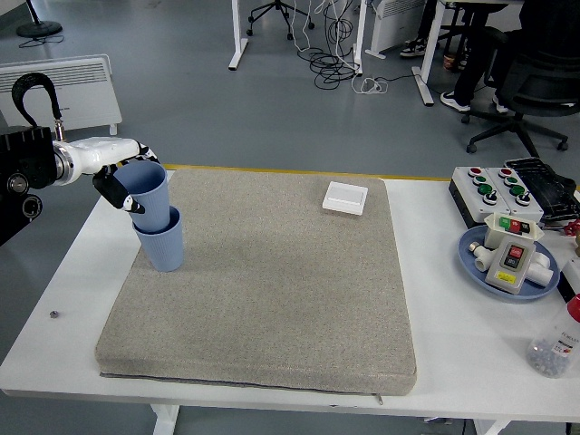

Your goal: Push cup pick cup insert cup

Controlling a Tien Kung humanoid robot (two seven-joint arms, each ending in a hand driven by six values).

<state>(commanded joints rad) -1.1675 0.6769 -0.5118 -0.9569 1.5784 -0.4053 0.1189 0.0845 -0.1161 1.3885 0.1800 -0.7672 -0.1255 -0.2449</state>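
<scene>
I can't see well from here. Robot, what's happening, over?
Left hand shut on upper blue plastic cup, partly nested in lower blue cup. Right hand unseen. Nothing blocking.

The left arm (pixel 23 172) is a blocky black housing with round fittings on its face. A thick black cable (pixel 36 91) loops in an arch above this housing and runs down to a small fitting at the wrist. Beyond the housing comes a silver ring, then a smooth white forearm shell (pixel 91 152). The left robot hand (pixel 122 181) beyond the shell has black fingers (pixel 113 190) with white segments and black tips.
</scene>
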